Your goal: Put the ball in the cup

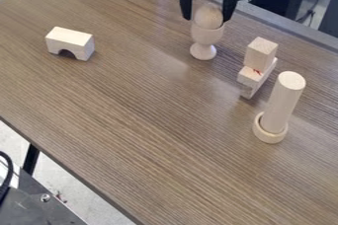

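We're viewing a tabletop (132,135), the gripper (208,19) hanging at its far side, jaws standing open. We're seeing a cylinder (284,101) at right, the cup (206,35) far, an arched block (69,41) left, and the ball (208,16) sitting in the cup between the jaws.

Got an arched wooden block (74,40) off by itself on the bench (145,125). There's also a small block (261,50) perched on a lower block (249,77), and near those a tall cylinder (284,100) standing in a ring (267,136).
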Tool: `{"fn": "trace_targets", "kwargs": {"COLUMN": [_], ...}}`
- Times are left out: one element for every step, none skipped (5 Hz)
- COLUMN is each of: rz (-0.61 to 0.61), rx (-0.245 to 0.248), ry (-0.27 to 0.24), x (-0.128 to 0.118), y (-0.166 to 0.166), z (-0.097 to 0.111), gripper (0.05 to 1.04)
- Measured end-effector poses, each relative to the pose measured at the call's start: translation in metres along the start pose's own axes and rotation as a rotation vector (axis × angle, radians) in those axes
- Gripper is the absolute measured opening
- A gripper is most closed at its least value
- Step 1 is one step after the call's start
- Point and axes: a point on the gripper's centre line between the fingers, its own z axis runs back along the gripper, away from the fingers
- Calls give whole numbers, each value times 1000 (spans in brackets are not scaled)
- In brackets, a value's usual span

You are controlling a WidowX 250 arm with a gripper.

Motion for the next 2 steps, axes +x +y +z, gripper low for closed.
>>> {"fn": "trace_targets", "kwargs": {"rz": [3,3], "rx": [-8,-52], "ry": [4,-14], "x": [-7,-11], "y": [2,8], "z": [5,43], "gripper": [999,999]}}
